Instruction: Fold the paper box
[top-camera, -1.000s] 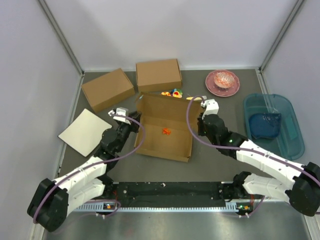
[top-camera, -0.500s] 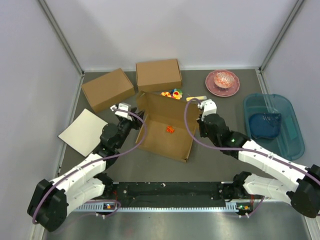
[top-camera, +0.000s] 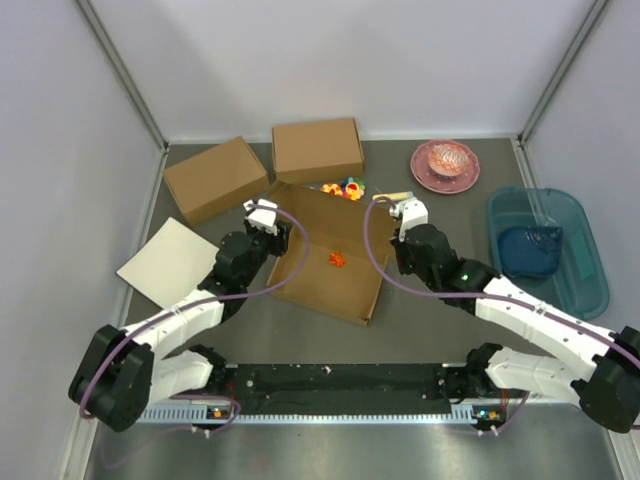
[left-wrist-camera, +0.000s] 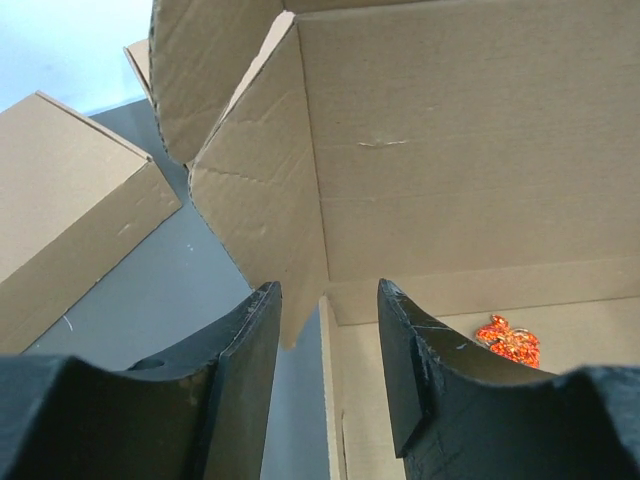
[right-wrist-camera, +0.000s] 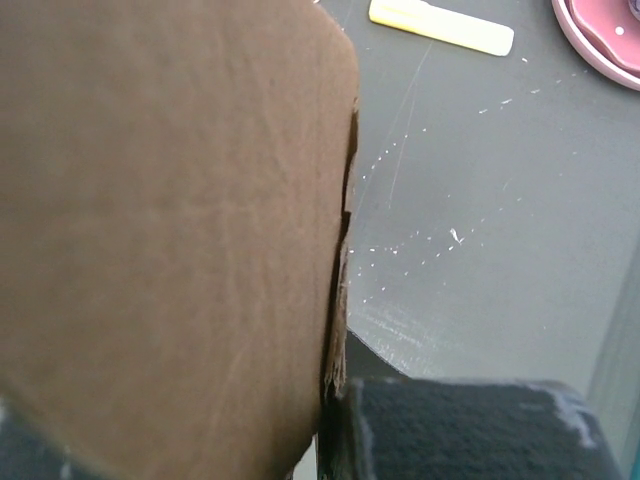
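Brown cardboard, 1 item: paper box (top-camera: 335, 275), lying mid-table between my 2 arms. It was part formed, with the back panel and side walls raised and the lid not closed.

Change over the last second:
- My left gripper (top-camera: 283, 228) released the left wall, its jaws going from nearly closed to about half apart.
- It stayed at about the same spot along that wall.
- The box shifted and turned a little meanwhile.

Judgement: the left wall seemed to stand without my hold, so I took that crease as set. The corner flap (left-wrist-camera: 262, 215) looked like the next piece to tuck. I judged the folding well short of done.

Jaws, left: apart, roughly halfway. 1 finger (left-wrist-camera: 245, 370) sat on the table side and the other on the box side. The flap's lower tip hung in the gap, with no pinch that I could make out.

Jaws, right: my right gripper (top-camera: 395, 212) was at the far right corner with its jaws together. In the wrist view the right wall ran down into the seam beside my finger (right-wrist-camera: 450, 430). I judged it clamped on that thin sheet, steadying the box.

Contents: 1 small orange scrap (top-camera: 336, 259) loose on the box floor
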